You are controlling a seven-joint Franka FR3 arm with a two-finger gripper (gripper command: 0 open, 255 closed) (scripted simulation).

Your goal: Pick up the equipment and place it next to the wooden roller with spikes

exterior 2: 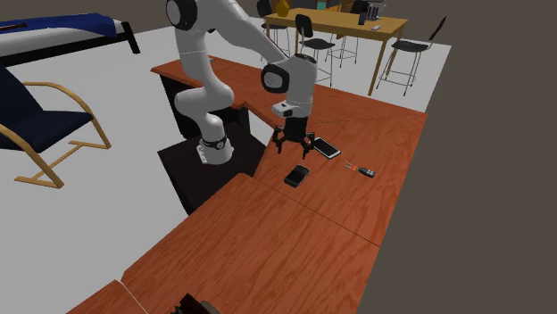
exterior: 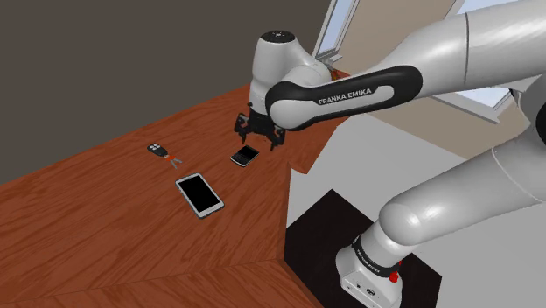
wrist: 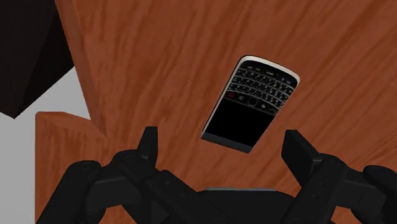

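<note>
In the shoulder view, our hand [exterior: 259, 140] hangs just above the keyboard phone [exterior: 244, 156]. We take this phone for the equipment. It lies flat on the tabletop [exterior: 87, 227], near the edge. A careless nudge could slide it toward that edge. A slab phone [exterior: 199, 194] and a key fob [exterior: 156, 150] lie further along, so we might also grab the wrong thing.

In the second exterior view, the hand [exterior 2: 295, 143] stands over the keyboard phone [exterior 2: 297, 175]. A dark thing [exterior 2: 192, 306] sits at the tabletop's far end, and we cannot tell what it is. If that is the roller, the carry is long and a weak grip may let go.

In the wrist view, the fingers [wrist: 299, 149] are spread wide and hold nothing. The keyboard phone [wrist: 252, 102] lies skewed ahead of them, nearer one finger. It is thin, so we may scrape the wood or pinch a corner.

We see no bowl, box or tray; everything lies bare on the tabletop.
</note>
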